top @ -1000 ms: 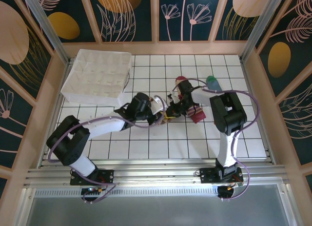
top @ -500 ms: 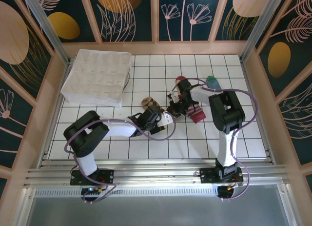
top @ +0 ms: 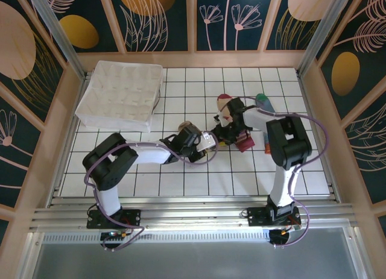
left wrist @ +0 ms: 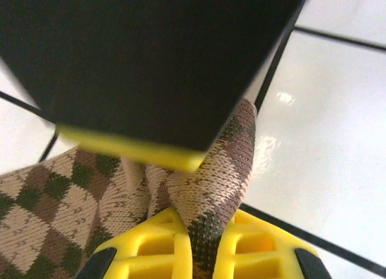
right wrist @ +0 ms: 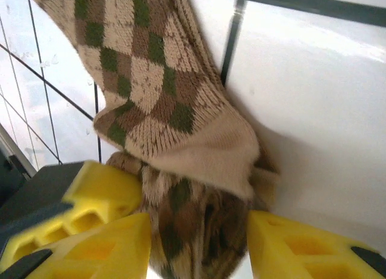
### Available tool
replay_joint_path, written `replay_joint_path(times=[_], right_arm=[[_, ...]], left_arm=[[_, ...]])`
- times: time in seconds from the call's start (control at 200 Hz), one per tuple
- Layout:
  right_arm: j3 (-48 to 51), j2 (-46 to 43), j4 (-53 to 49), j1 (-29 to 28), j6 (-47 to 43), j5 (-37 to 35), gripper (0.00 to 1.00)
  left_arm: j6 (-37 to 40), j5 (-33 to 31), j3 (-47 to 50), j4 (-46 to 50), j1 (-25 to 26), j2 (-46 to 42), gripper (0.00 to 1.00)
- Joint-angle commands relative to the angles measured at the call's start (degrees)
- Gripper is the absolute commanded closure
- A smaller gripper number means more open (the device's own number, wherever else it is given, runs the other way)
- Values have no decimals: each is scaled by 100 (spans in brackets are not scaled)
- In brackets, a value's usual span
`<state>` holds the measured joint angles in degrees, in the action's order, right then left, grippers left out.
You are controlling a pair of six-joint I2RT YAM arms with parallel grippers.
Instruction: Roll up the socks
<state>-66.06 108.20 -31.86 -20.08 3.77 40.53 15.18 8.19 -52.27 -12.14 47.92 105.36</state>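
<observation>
The tan-and-brown argyle sock [top: 184, 126] lies mid-table, partly bunched, between both grippers. My left gripper [top: 208, 140] is shut, and its yellow fingers [left wrist: 151, 249] pinch a fold of that argyle sock [left wrist: 205, 170]. My right gripper [top: 222, 136] faces it from the right. In the right wrist view the right gripper [right wrist: 199, 228] stands open, with the bunched end of the argyle sock [right wrist: 151, 80] between its fingers. The beige sock's red toe [top: 224, 100] and the blue-grey sock's green toe [top: 261, 100] show behind the right arm.
A white compartment tray [top: 120, 95] sits at the back left of the tiled table. A pink-purple striped cuff [top: 244, 141] lies just right of the grippers. Wooden frame walls close in the table at the back, left and right.
The left gripper has come down beside the right one and closed on the argyle sock. The right gripper's jaws have opened from shut.
</observation>
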Motion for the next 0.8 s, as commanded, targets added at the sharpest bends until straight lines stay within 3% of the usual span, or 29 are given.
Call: replay_joint_path(times=[0.0,0.285,0.796], right_arm=[[294,-707,519,261,134,112,53],[620,-864,1252,92,192,335,53],[481,-21,1433,-337,-37,121,55]], left_arm=[[-961,1526,14,335,-337,-14,100],[-2235,3402,-29,-102,-1099,571,100],[-3071,3927,10,-362,-1479,1215,100]])
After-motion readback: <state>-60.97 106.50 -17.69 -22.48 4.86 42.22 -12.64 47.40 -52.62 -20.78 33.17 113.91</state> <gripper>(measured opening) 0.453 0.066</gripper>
